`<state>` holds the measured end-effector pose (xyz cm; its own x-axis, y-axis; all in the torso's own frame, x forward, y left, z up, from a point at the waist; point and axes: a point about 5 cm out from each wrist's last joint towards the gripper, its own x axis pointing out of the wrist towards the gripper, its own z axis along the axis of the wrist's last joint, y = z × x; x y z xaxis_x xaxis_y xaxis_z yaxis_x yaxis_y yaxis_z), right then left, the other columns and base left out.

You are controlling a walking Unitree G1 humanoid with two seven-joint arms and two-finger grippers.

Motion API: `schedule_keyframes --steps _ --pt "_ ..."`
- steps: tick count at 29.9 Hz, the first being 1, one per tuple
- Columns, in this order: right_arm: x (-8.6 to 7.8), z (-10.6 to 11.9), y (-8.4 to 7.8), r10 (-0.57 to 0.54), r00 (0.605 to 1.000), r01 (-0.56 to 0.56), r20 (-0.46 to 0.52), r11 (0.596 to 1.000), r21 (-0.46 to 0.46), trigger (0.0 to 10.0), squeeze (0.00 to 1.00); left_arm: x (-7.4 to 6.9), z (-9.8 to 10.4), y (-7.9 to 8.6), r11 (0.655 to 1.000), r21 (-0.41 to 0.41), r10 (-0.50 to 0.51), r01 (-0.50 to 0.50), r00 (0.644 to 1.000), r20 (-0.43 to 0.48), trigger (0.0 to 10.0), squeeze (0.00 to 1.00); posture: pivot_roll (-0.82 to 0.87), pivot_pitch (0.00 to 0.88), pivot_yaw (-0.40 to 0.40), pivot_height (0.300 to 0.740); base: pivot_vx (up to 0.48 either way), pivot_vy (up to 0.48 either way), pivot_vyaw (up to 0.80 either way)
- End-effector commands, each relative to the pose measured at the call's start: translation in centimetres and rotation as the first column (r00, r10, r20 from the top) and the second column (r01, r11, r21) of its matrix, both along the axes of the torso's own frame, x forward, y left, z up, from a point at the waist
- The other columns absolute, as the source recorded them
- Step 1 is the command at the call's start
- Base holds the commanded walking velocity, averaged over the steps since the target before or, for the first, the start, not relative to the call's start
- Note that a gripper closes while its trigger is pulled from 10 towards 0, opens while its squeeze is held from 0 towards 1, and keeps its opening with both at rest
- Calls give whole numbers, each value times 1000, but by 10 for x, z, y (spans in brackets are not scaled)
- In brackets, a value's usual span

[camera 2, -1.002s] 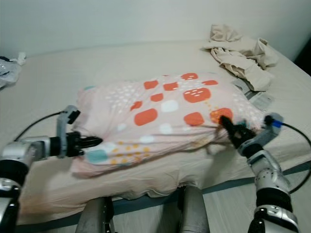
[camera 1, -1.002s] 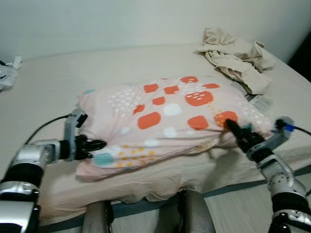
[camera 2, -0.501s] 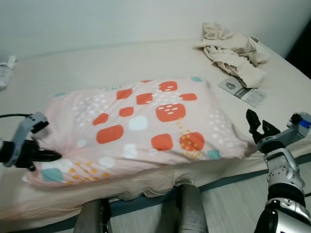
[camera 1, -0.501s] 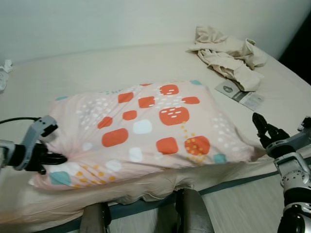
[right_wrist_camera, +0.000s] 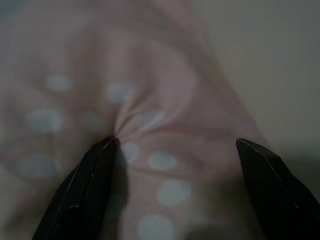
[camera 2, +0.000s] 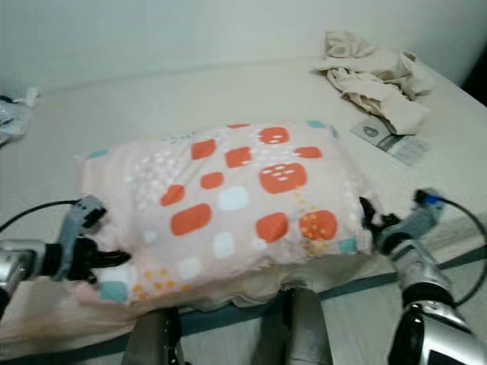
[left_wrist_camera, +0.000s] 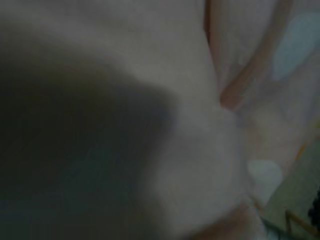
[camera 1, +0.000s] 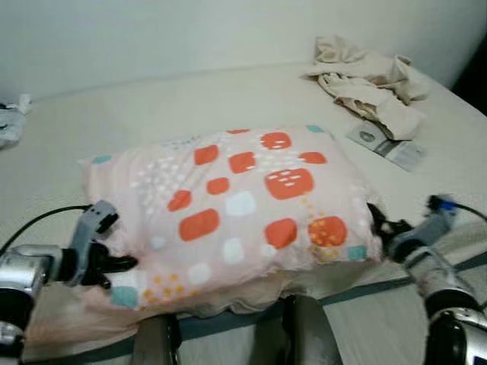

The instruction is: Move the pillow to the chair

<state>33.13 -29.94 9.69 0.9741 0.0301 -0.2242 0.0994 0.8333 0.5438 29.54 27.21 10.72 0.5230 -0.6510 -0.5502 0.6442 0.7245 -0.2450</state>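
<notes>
The pillow is pink with orange, white and teal squares and lies flat on the bed, near its front edge. My left gripper presses into the pillow's near left corner, with a black cable trailing behind it. In the left wrist view pink pillow fabric sits blurred and very close to the lens. My right gripper is at the pillow's right edge. In the right wrist view it is open, its two black fingers spread wide with their tips against the dotted fabric.
Crumpled beige clothes lie at the bed's far right, with a printed paper just in front of them. A white crumpled item is at the far left. A pale wall runs behind the bed. My legs stand against its front edge.
My right gripper has moved in from clear of the pillow to its right edge. The left gripper stays at the left corner. The camera view has shifted.
</notes>
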Motion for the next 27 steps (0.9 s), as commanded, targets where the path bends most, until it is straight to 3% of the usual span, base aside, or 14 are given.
schedule_keyframes --steps 1,6,9,13,15,19,24,26,27 --pt "2 -11 19 94 994 -94 -58 996 -3 10000 0 -5 -12 -18 997 -74 -27 24 999 -36 0 0 69 196 -14 571 0 0 0" --pt "6 -13 28 112 991 -112 -70 994 6 10000 0 -11 -18 -29 993 -117 -32 27 999 -40 0 0 71 196 -17 571 0 0 0" --pt "11 -14 46 183 981 -180 -67 982 61 10000 0 -16 -21 -37 990 -142 -24 19 999 -37 0 0 73 192 -22 571 0 0 0" --pt "11 -19 82 390 919 -375 -49 907 192 10000 0 -20 -24 -49 987 -158 -12 8 1000 -25 0 0 71 188 -26 571 0 0 0" --pt "10 -22 89 431 901 -411 -50 885 219 10000 0 -20 -24 -52 986 -165 -8 5 1000 -21 0 0 71 187 -27 571 0 0 0" --pt "1 -41 123 486 867 -412 -112 825 388 10000 0 -13 -21 -71 975 -215 77 -53 991 105 0 0 70 183 -28 571 0 0 0" --pt "-4 -46 141 536 837 -440 -113 781 443 10000 0 -14 -24 -82 971 -230 94 -67 990 108 0 0 69 179 -26 571 0 0 0" --pt "-7 -47 153 603 790 -510 -107 744 432 10000 0 -16 -25 -91 968 -240 97 -69 990 104 0 0 64 171 -23 571 0 0 0" --pt "-7 -47 153 603 790 -510 -107 744 432 10000 0 -16 -25 -91 968 -240 97 -69 990 104 0 0 64 171 -23 571 0 0 0"
